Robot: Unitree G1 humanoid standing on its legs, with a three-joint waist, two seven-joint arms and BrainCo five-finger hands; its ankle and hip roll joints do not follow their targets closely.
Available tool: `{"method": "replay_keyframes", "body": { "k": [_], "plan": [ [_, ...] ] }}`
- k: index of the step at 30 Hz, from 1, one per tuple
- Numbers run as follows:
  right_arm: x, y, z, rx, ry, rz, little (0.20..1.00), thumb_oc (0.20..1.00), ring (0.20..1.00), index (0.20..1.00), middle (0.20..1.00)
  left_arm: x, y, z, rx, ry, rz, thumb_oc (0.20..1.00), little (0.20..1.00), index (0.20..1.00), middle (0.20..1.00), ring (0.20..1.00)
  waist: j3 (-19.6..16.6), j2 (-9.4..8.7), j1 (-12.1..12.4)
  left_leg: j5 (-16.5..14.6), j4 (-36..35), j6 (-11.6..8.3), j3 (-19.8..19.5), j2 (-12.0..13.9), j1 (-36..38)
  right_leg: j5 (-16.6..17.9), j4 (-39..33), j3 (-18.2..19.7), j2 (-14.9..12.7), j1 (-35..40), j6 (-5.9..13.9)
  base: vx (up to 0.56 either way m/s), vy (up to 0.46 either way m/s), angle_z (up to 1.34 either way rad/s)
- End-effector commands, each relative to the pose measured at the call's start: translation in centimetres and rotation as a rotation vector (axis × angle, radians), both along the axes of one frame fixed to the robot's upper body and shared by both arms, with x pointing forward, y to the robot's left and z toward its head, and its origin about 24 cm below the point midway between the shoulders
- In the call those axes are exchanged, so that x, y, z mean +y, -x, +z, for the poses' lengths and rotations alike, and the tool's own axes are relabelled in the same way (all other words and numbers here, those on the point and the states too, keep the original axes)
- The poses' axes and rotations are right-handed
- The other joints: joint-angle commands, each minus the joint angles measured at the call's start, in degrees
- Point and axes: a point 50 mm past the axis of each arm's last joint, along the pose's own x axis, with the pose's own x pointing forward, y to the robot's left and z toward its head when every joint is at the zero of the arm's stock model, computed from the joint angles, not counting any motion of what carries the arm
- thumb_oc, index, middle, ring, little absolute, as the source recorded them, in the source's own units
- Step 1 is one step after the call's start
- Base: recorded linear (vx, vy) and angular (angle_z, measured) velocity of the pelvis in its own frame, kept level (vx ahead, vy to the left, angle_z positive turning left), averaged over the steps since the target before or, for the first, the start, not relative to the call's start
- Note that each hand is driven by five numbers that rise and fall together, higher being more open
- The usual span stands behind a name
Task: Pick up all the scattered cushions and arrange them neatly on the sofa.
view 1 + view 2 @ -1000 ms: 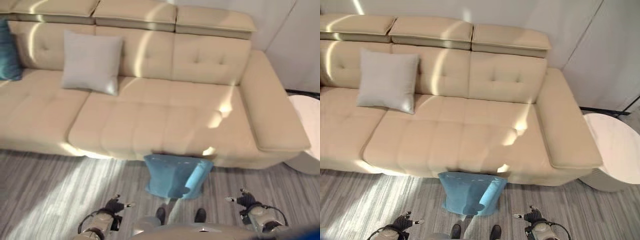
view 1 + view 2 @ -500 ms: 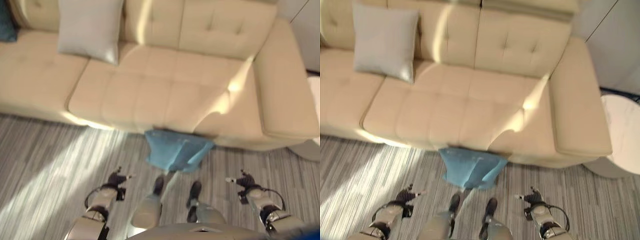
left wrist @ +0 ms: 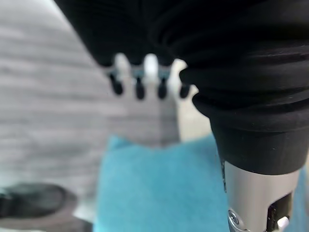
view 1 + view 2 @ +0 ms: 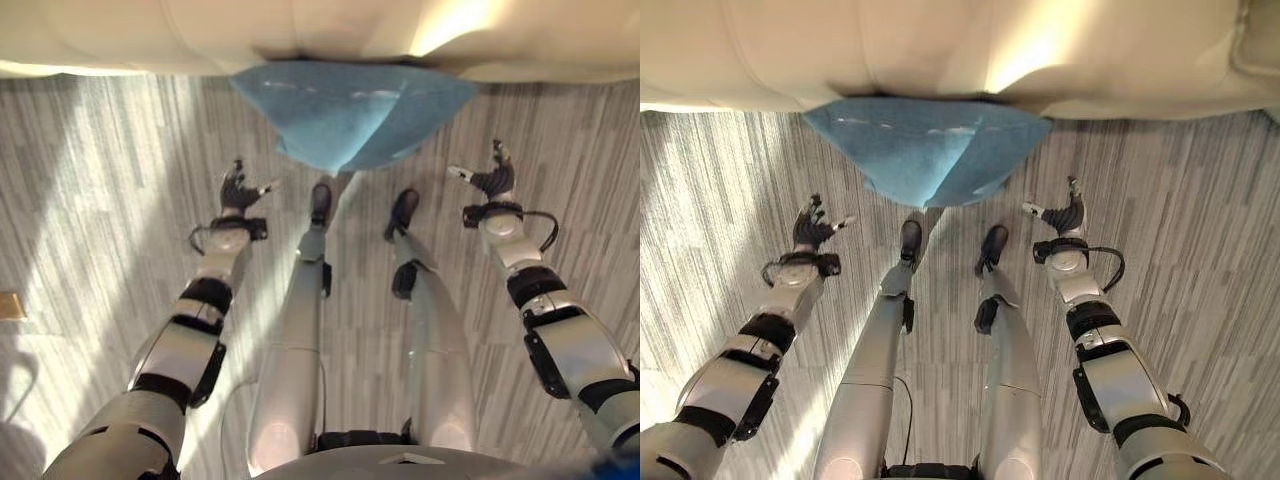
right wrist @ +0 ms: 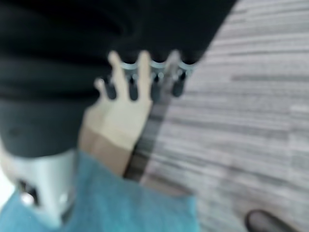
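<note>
A blue cushion (image 4: 350,112) lies on the striped floor against the front of the beige sofa (image 4: 150,35), straight ahead between my two arms; it also shows in the left wrist view (image 3: 154,188) and the right wrist view (image 5: 120,208). My left hand (image 4: 238,190) hovers above the floor to the left of the cushion, fingers relaxed and empty. My right hand (image 4: 492,180) is held to the right of the cushion, also open and empty. Neither hand touches the cushion.
The sofa's front edge (image 4: 940,50) runs across the top of both eye views. Grey striped floor (image 4: 90,200) spreads around both arms. A small pale patch (image 4: 10,305) lies on the floor at far left.
The camera has tilted down: the sofa seat and grey cushion have slid out of view. Both arms now reach forward on either side of the blue cushion.
</note>
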Motion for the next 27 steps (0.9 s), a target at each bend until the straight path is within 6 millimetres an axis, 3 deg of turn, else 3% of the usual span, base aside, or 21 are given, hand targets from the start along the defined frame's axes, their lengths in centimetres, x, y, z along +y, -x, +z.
{"method": "replay_keyframes", "body": {
  "k": [1,4,8,13,21,27],
  "plan": [
    [-2.1,1.7,-1.6,-0.022,0.009,-0.078,1.0,1.0,1.0,1.0,1.0,1.3,1.9,-3.0,0.043,0.0,0.086,1.0,1.0,1.0,1.0,1.0,-9.42,1.08,-0.56,-3.8,-0.64,-3.72,-3.21,0.62,-1.49,-4.11,0.9,2.92,-2.37,0.19,8.05,0.03,0.035,0.01],
    [-1.6,0.9,1.1,-0.117,0.013,-0.08,1.0,1.0,1.0,1.0,1.0,1.0,0.8,-0.3,-0.04,-0.021,0.103,1.0,1.0,1.0,1.0,1.0,-9.68,0.88,-1.2,-3.82,-0.06,-3.4,-3.24,1.08,-6.07,-3.86,1.8,3.59,-2.45,-4.74,8.79,0.04,0.039,-0.03],
    [-1.6,0.6,3.1,-0.19,0.016,-0.088,1.0,1.0,1.0,1.0,1.0,1.0,0.3,1.6,-0.096,-0.071,0.119,1.0,1.0,1.0,1.0,1.0,-10.06,0.88,-1.84,-3.99,0.8,-2.96,-3.1,1.11,-9.63,-4.14,3.28,4.16,-2.24,-9.21,9.17,0.05,0.035,-0.06],
    [-2.1,0.5,4.6,-0.233,0.033,-0.097,1.0,1.0,1.0,1.0,1.0,2.1,0.1,3.1,-0.128,-0.107,0.171,1.0,1.0,1.0,1.0,1.0,-10.31,0.92,-2.24,-4.22,1.32,-2.74,-3.16,1.19,-11.85,-4.5,3.78,4.6,-2.22,-11.9,9.4,0.03,0.038,-0.01],
    [-2.9,0.7,5.4,-0.263,0.03,-0.104,1.0,1.0,1.0,1.0,1.0,4.2,0.6,3.0,-0.119,-0.1,0.241,1.0,1.0,1.0,1.0,1.0,-10.93,0.78,-2.59,-3.8,2.01,-2.67,-3.45,0.99,-15.3,-4.51,5.17,5.26,-2.15,-15.87,9.34,0.02,0.031,-0.02],
    [-2.2,0.0,6.7,-0.269,0.04,-0.045,1.0,1.0,1.0,1.0,1.0,4.0,-0.6,7.2,-0.214,-0.129,0.212,1.0,1.0,1.0,1.0,1.0,-11.56,0.73,-3.01,-3.04,1.31,-2.72,-3.62,0.91,-18.28,-4.07,4.9,5.77,-2.16,-18.77,9.63,0.02,0.045,-0.01]
  ]
}}
